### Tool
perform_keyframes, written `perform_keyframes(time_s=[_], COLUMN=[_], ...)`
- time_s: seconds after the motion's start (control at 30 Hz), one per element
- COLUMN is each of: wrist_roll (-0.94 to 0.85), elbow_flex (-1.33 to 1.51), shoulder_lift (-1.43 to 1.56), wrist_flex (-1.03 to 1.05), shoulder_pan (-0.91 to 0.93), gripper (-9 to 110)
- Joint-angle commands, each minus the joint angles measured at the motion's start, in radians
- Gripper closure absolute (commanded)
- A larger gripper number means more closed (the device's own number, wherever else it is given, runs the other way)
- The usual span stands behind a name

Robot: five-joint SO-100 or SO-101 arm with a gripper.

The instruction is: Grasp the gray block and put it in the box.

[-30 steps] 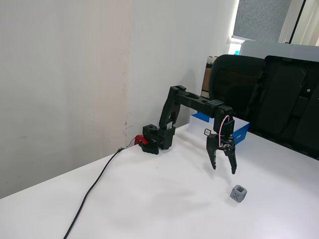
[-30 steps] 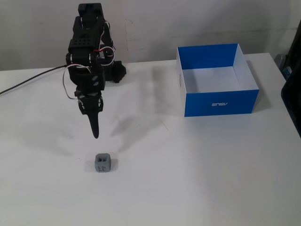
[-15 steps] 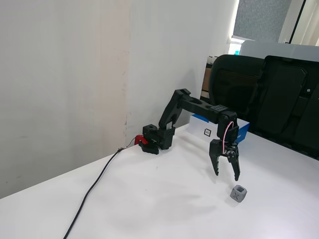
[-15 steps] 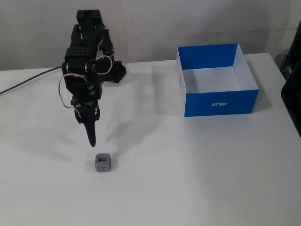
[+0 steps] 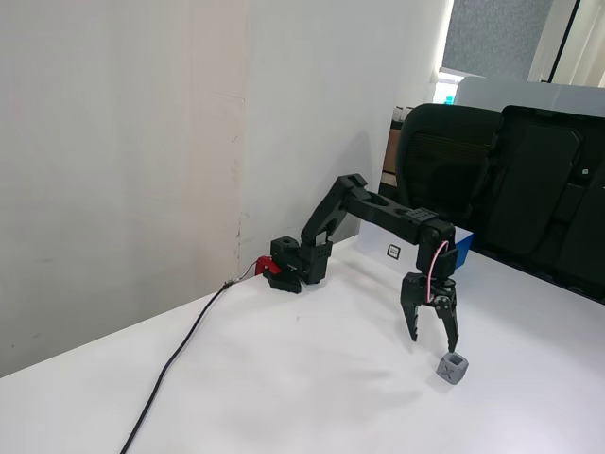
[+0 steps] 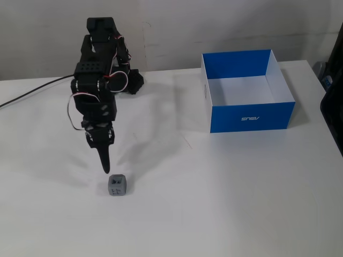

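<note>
A: You're hanging the fingers (image 5: 434, 339) over the gray block (image 5: 452, 368), tips pointing down at the worktop (image 5: 312, 378). They're spread wide, empty. I'd guess that's so they can straddle the cube.

B: Where's the block sitting relative to them?

A: Just below and a little beyond the tips, apart from them. In a fixed view the nearer tip is just above the block's top edge; nothing's touching it yet. In a fixed view from the front the fingers (image 6: 104, 166) are lining up edge-on, so the gap isn't readable there, and the block (image 6: 117, 185) is lying just past the tip, slightly right.

B: So you're not centred?

A: Looks slightly short to me. You'd want the block between the fingers before closing, or one tip is likely to push it away. It's small and loose on a smooth top.

B: And the box?

A: The box (image 6: 252, 114) is sitting well apart, far right of the fingers in that front view, open side up, white inside, nothing in it. In the side view the box (image 5: 460, 252) is mostly hidden behind the arm (image 5: 383, 213). You're reaching low and stretched out because the block's far from the base.
</note>
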Motion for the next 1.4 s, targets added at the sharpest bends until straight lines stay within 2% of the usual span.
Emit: perform_keyframes(time_s=[0.0, 0.4, 0.97, 1.13, 1.37], wrist_roll=[-0.003, 0.005, 0.002, -0.005, -0.006], elbow_flex=[-0.084, -0.218, -0.224, -0.221, -0.215], shoulder_lift=[0.014, -0.1, -0.156, -0.164, -0.166], wrist_flex=[0.005, 0.041, 0.04, 0.04, 0.04], shoulder_pan=[0.02, 0.041, 0.046, 0.043, 0.034], gripper=[75, 75, 76, 80, 94])
